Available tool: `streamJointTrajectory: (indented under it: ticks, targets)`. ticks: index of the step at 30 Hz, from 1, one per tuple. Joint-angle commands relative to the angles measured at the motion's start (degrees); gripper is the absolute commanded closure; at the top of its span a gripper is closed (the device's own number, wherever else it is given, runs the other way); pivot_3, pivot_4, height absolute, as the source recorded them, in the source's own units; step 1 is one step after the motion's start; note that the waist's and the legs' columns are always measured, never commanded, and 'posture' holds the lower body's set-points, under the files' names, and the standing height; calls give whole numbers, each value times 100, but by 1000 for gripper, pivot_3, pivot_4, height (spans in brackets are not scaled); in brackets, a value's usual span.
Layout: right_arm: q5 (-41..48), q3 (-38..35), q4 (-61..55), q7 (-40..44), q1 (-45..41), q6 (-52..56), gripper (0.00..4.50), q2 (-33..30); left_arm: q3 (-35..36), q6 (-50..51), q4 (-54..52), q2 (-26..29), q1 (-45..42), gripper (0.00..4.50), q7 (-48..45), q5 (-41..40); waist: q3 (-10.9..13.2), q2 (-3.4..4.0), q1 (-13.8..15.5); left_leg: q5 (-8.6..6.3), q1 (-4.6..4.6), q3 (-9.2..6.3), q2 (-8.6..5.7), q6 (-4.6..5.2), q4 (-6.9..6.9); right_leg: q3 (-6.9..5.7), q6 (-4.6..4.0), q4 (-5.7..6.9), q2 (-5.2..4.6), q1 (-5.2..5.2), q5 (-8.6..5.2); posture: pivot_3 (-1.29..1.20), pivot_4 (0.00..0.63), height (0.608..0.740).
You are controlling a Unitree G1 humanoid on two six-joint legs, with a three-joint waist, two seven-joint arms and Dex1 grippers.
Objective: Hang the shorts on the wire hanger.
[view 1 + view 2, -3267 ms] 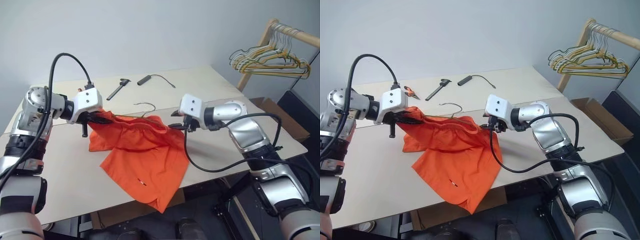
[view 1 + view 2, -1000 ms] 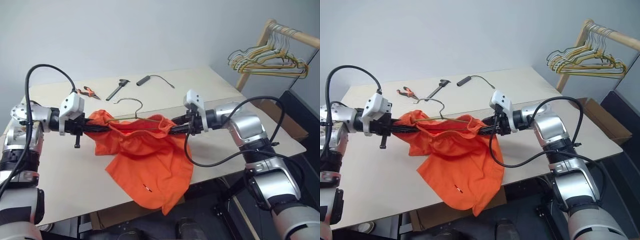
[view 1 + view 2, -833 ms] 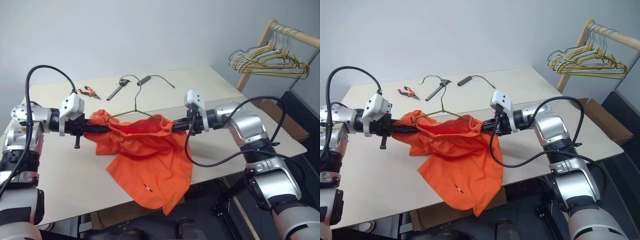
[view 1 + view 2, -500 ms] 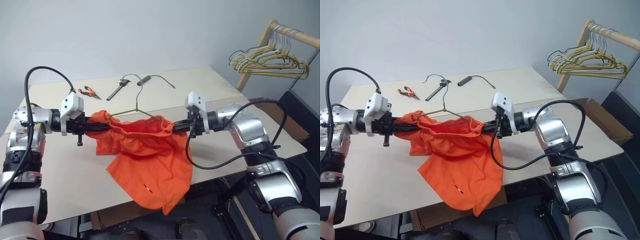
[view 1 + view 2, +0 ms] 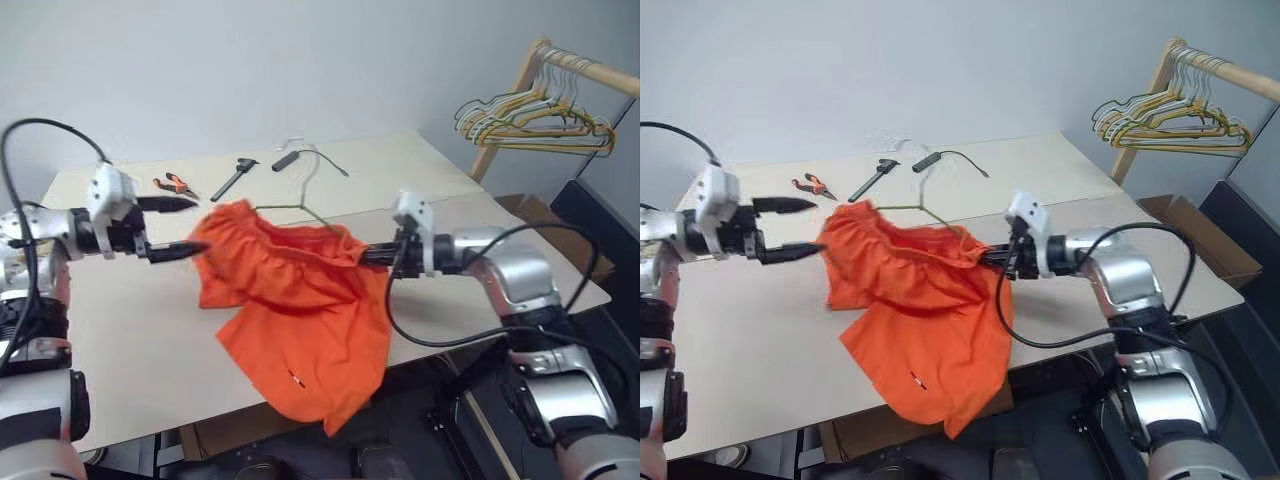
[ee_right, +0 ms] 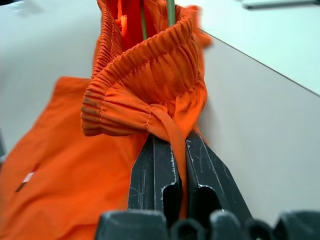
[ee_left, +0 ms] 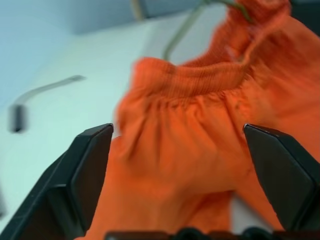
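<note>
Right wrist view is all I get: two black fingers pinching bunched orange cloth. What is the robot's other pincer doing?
Observer: The left pincer is open beside the other end of the waistband, gripping nothing.
Operator: Where does the rest of the cloth go?
Observer: They are shorts; the legs lie on the table and drape over its front edge.
Operator: And that thin green wire inside the waistband?
Observer: It is a wire hanger; its hook rises above the shorts.
</note>
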Motion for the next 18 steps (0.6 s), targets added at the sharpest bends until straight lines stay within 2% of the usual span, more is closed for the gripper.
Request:
streamJointTrajectory:
  ticks: [1,5,10,14,18]
  targets:
    - [305,-621,-604,-464,105,406,4500,-164,632,252,-297,-139,-171,12,296,-683,0,0,-28,0,1,1,0,0,-1,2,1,0,-2,0,1,-178,0,740]
    - [489,-1247,-1025,-1274,212,1263,4500,-220,948,696,-909,-420,185,12,363,-1280,0,0,-88,0,6,3,0,0,-1,6,3,4,-4,2,2,-194,0,740]
    - [525,-2041,-1451,-2430,202,2500,4500,-220,1023,1183,-1843,-800,794,12,653,-1743,0,0,-143,0,12,4,1,-1,-7,13,2,6,-1,2,3,-234,0,740]
    - [99,-2653,-1430,-3704,-281,3835,4500,-81,1018,1453,-2711,-1156,1278,12,1058,-2063,0,1,-233,0,12,6,-1,0,-6,23,2,6,-5,2,5,-252,0,740]
    - [-792,-3005,-1522,-5117,-662,4348,4500,251,1026,1621,-3422,-1532,1571,12,1578,-2327,-1,2,-336,-4,14,9,-3,7,-7,41,6,4,-3,2,8,-259,0,740]
